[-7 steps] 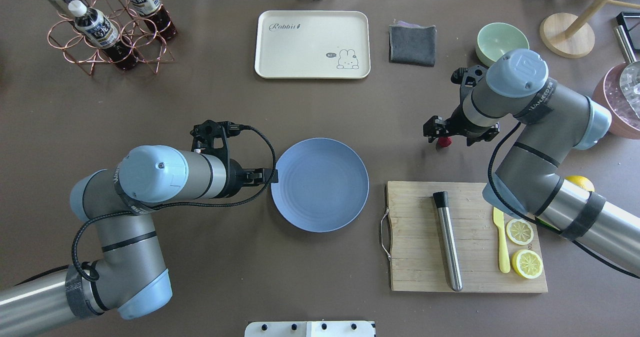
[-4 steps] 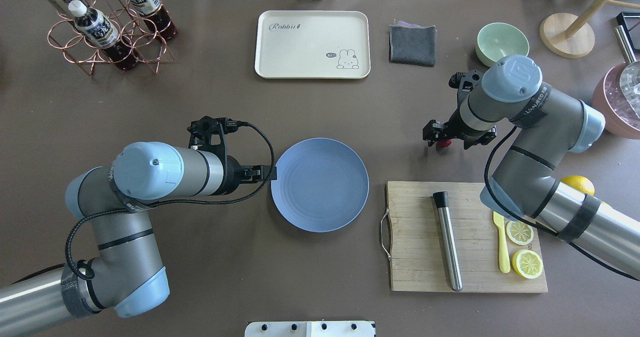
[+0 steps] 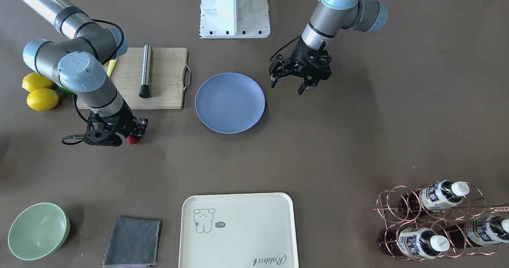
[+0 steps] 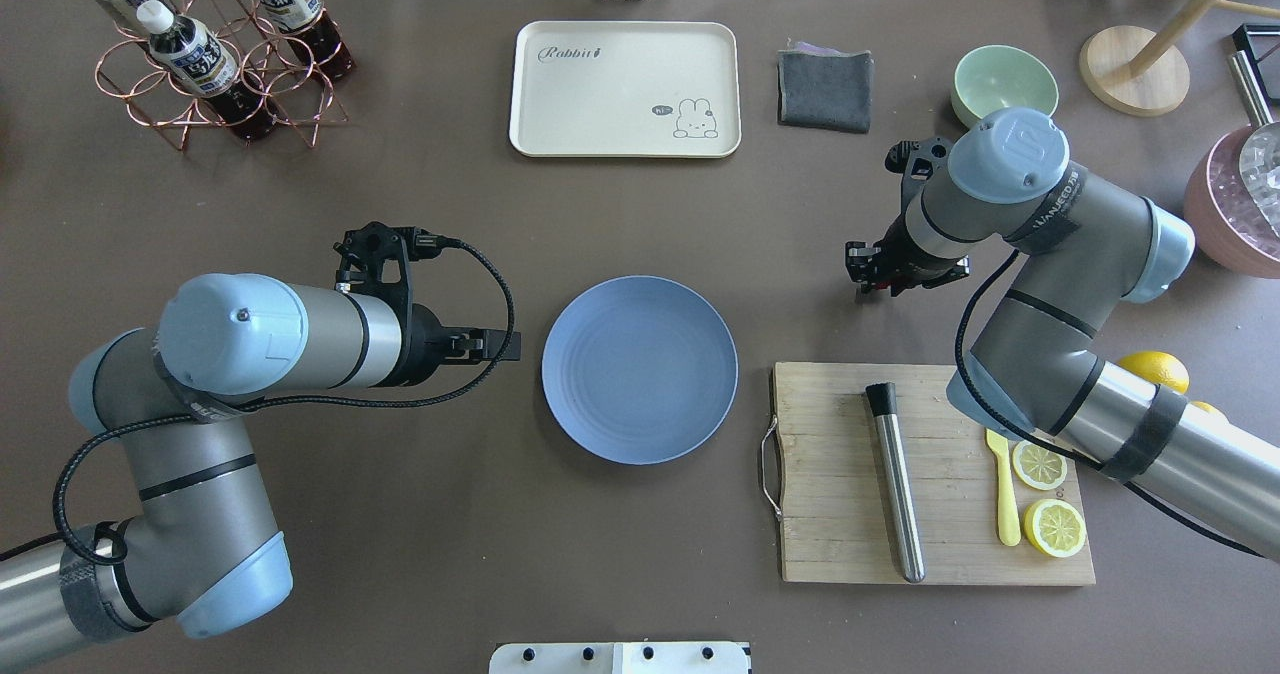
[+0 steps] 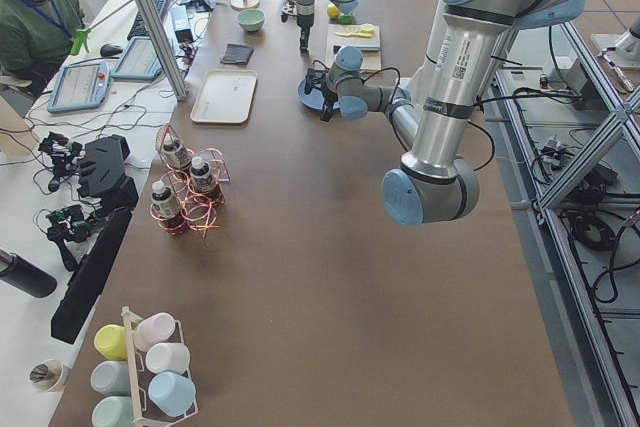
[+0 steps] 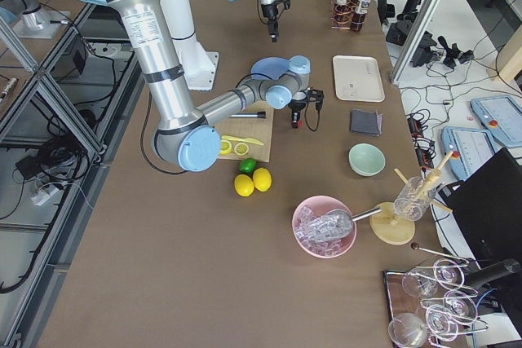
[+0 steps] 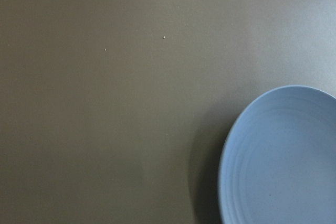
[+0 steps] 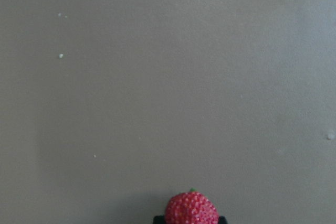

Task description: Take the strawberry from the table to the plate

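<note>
The small bumpy red strawberry sits between the black fingertips of my right gripper, which is shut on it. In the front-facing view the strawberry shows at the gripper's tip, low over the brown table, on the near side of the cutting board. From overhead the right gripper covers the berry. The pale blue plate lies empty at the table's middle, well to the left of the berry. My left gripper hangs open and empty beside the plate. The left wrist view holds part of the plate and bare table.
A wooden cutting board carries a metal rod, a yellow knife and lemon slices. Whole lemons lie beside it. At the far side are a cream tray, grey cloth, green bowl and bottle rack.
My left arm has drawn back to the left, away from the plate's rim. The right gripper moved slightly lower and closed on the strawberry, which it now covers from overhead.
</note>
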Robot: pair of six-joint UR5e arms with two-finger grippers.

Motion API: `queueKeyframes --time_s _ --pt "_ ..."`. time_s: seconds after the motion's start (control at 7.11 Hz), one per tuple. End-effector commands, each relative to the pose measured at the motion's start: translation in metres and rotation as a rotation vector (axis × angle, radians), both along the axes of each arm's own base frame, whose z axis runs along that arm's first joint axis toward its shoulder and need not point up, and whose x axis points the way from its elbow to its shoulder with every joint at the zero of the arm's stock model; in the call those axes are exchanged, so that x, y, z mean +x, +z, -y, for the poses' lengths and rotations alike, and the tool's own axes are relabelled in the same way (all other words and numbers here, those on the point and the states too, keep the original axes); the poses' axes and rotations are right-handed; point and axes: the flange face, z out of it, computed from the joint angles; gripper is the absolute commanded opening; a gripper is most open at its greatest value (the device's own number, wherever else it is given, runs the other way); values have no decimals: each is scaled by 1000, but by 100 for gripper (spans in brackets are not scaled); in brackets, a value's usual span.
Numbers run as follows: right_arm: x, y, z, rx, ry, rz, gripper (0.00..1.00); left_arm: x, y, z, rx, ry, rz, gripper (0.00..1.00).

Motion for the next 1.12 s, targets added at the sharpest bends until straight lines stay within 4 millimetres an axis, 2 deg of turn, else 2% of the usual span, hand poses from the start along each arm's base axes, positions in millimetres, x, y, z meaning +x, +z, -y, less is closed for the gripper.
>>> queueKeyframes --time_s 0.0,0.14,0.28,0.42,0.56,0.7,0.84,0.98 --pt "11 -25 10 13 17 34 0 -17 -2 16 -12 -2 -7 98" --pt "17 -39 8 28 18 57 0 -45 2 40 24 12 6 98" --pt "22 -57 0 14 30 61 0 -88 35 60 123 66 82 98" --pt "9 -93 -15 -11 41 74 0 -132 61 74 221 150 131 98" --pt "-12 -123 -29 -34 65 84 0 -173 88 83 321 200 187 98" --pt "-32 -139 -43 -24 71 88 0 -204 120 82 389 231 261 98" --pt "-56 -157 -63 -10 68 95 0 -246 151 84 363 189 304 98" --pt "-80 -182 -80 0 52 85 0 -264 173 81 347 167 314 98"
